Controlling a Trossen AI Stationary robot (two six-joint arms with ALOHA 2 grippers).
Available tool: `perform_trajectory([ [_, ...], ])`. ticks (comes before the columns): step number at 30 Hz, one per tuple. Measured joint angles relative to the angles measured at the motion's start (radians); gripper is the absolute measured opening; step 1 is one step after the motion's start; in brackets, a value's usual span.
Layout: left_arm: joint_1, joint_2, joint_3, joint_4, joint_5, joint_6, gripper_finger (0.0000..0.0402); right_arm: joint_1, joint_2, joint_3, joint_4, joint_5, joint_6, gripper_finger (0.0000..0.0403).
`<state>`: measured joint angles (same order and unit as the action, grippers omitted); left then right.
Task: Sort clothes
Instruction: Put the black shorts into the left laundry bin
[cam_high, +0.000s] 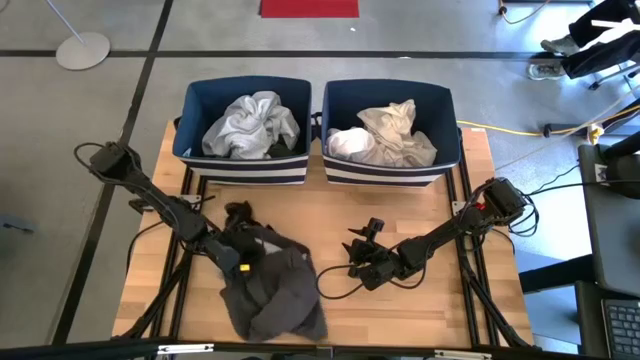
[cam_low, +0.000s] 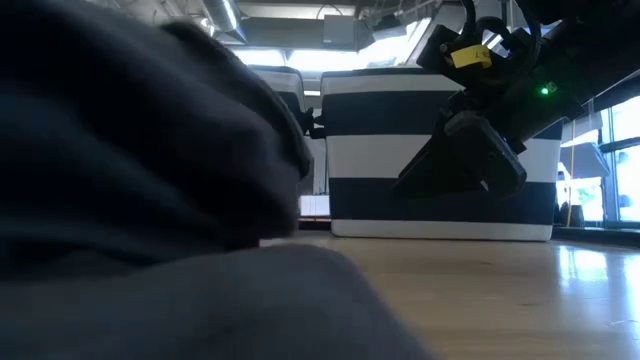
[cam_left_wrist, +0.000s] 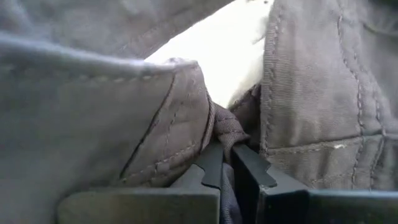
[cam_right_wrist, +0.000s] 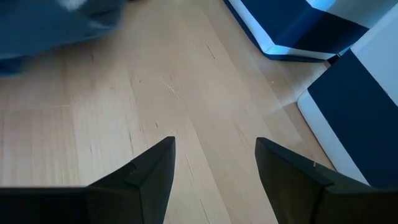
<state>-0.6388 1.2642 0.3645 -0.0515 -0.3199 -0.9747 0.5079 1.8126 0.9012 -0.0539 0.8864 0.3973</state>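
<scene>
A dark grey garment (cam_high: 272, 295) lies crumpled on the wooden table at the near left; it fills the left of the low view (cam_low: 130, 180). My left gripper (cam_high: 243, 252) is shut on it at its far part. My right gripper (cam_high: 362, 248) is open and empty over bare wood right of the garment (cam_right_wrist: 214, 162). Light grey and white clothes (cam_high: 252, 125) lie in the left bin, and white and beige ones (cam_high: 385, 138) in the right bin. My left gripper pinches a bunched fold of the dark grey garment (cam_left_wrist: 225, 130) between its two fingers (cam_left_wrist: 249, 165). More of the cloth folds around and over the fingers. The rest of the garment lies on the table.
Two navy bins with white stripes stand side by side at the table's far edge, the left bin (cam_high: 243, 168) and the right bin (cam_high: 388, 172). Bare wood lies between the bins and the grippers. A cable (cam_high: 335, 290) loops on the table near my right gripper.
</scene>
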Motion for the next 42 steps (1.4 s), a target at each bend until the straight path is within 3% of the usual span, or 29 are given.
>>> perform_trajectory([
  [5,0.0,-0.001,0.032,0.092,-0.006,0.102,0.0003,0.0,0.0,0.0,0.0,0.0,-0.005,0.0223],
  [17,0.004,-0.111,0.216,0.068,-0.074,0.346,0.0002,0.0,0.0,0.0,0.0,0.002,-0.004,0.0223],
  [28,0.004,-0.144,0.556,-0.323,-0.298,0.559,0.0001,0.0,0.0,0.0,0.001,0.003,-0.005,0.0223],
  [35,0.015,-0.144,0.732,-0.437,-0.482,0.69,0.0001,0.0,0.0,0.0,0.001,0.003,-0.005,0.0223],
  [42,0.093,-0.145,0.866,-0.465,-0.523,0.841,0.0001,0.0,0.0,0.0,0.001,0.003,-0.006,0.0223],
])
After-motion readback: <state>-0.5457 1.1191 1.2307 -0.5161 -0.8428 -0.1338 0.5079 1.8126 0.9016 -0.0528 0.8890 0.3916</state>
